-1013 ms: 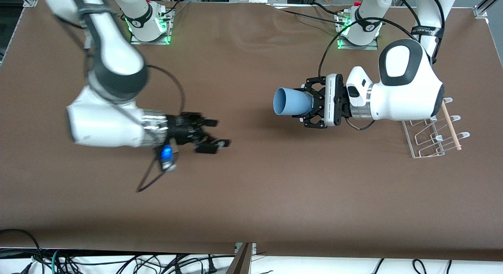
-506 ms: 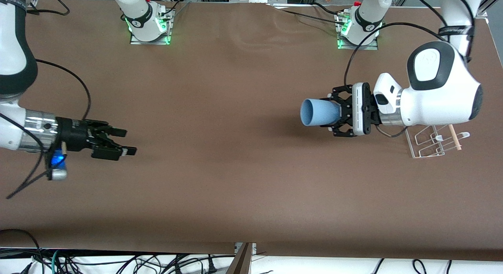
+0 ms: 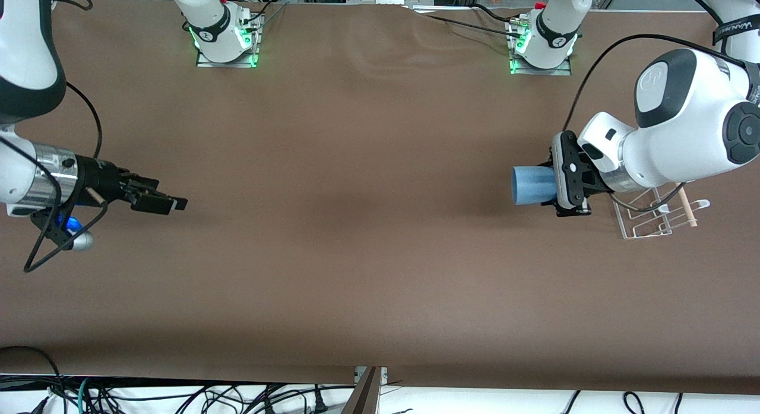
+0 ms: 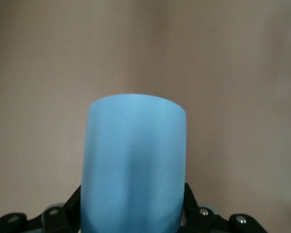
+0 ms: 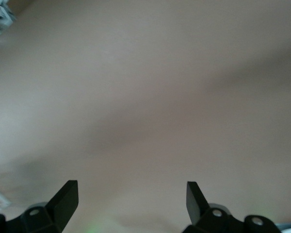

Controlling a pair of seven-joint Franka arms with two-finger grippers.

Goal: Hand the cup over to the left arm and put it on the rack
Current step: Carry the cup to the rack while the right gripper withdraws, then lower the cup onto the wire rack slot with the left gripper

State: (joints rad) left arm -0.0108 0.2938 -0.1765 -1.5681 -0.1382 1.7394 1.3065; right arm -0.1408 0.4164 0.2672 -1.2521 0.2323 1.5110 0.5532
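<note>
My left gripper [image 3: 552, 189] is shut on the light-blue cup [image 3: 530, 185] and holds it upside down above the table, mouth toward the table. It hangs just beside the white wire rack [image 3: 646, 219], which has a wooden dowel [image 3: 687, 206] along its side. In the left wrist view the cup [image 4: 136, 160] fills the space between the black fingers [image 4: 72, 206]. My right gripper [image 3: 170, 202] is open and empty over the table at the right arm's end. Its fingertips [image 5: 66, 194] stand wide apart over bare mat in the right wrist view.
The brown mat [image 3: 356, 236] covers the whole table. The two arm bases [image 3: 222, 37] [image 3: 543, 43] stand along the edge farthest from the front camera. The left arm's wrist and elbow [image 3: 683, 123] hang over part of the rack. Cables lie below the table's near edge.
My left arm has carried the cup toward the left arm's end, up beside the rack. My right gripper, empty, has drawn back to the right arm's end.
</note>
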